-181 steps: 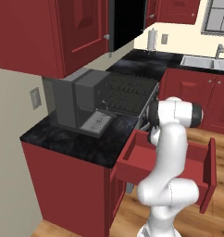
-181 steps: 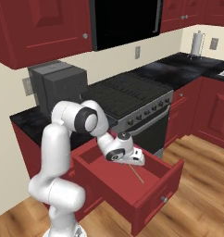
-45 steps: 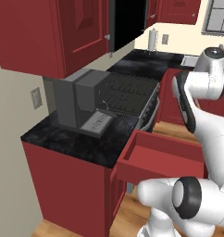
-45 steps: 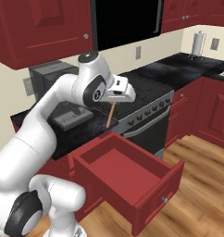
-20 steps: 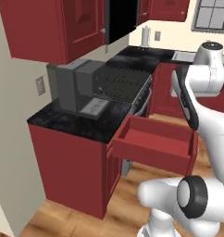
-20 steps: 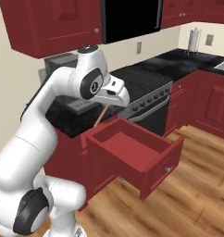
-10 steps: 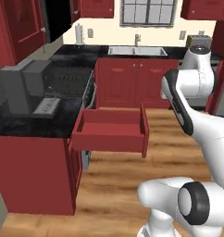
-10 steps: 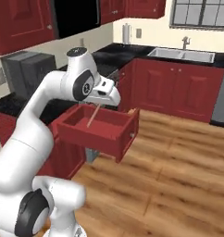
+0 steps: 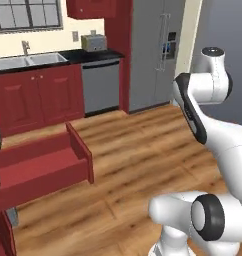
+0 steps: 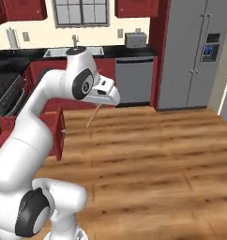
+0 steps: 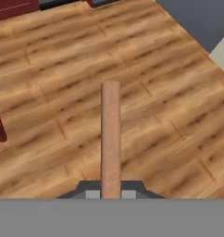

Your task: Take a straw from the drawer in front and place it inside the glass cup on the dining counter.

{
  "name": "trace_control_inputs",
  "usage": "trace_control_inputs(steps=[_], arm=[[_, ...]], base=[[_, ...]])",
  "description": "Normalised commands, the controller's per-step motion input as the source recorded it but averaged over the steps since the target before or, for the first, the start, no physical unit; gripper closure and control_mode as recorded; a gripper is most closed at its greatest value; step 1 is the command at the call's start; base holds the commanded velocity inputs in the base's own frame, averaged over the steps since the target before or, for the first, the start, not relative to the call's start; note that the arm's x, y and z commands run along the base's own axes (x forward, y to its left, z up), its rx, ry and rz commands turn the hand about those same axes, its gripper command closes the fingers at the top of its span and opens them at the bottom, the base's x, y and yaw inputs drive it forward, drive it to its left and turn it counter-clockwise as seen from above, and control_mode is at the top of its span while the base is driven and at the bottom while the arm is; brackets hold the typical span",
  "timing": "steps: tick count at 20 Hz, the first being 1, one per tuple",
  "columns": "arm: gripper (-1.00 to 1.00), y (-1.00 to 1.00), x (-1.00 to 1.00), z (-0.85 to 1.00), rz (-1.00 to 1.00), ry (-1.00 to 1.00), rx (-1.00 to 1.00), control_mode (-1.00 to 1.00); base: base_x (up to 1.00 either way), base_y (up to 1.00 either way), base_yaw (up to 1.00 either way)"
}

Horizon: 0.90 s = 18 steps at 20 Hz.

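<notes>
Left base view: drawer [image 9: 40, 167] open

Even, bright, rendered light falls across all three views, with no single visible source and no hard shadows on the wooden floor [image 10: 157, 154]. Soft highlights sit on the robot's white shells at the right of the left base view. Textures look coarse and slightly blurred, most so in the hand view, where the straw [image 11: 110, 139] looks soft-edged.
</notes>
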Motion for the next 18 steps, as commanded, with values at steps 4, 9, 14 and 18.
trace_control_inputs(steps=[4, 9, 14, 18], arm=[[1.0, 0.0, 0.0, 0.0, 0.0, 0.0, 0.0, 1.0], [1.0, 0.0, 0.0, 0.0, 0.0, 0.0, 0.0, 1.0], [1.0, 0.0, 0.0, 0.0, 0.0, 0.0, 0.0, 1.0], [1.0, 0.0, 0.0, 0.0, 0.0, 0.0, 0.0, 1.0]], base=[[-0.13, -0.33, -0.82], [-0.11, -0.4, -0.79], [-0.12, -0.37, -0.76], [-0.11, -0.38, -0.76]])
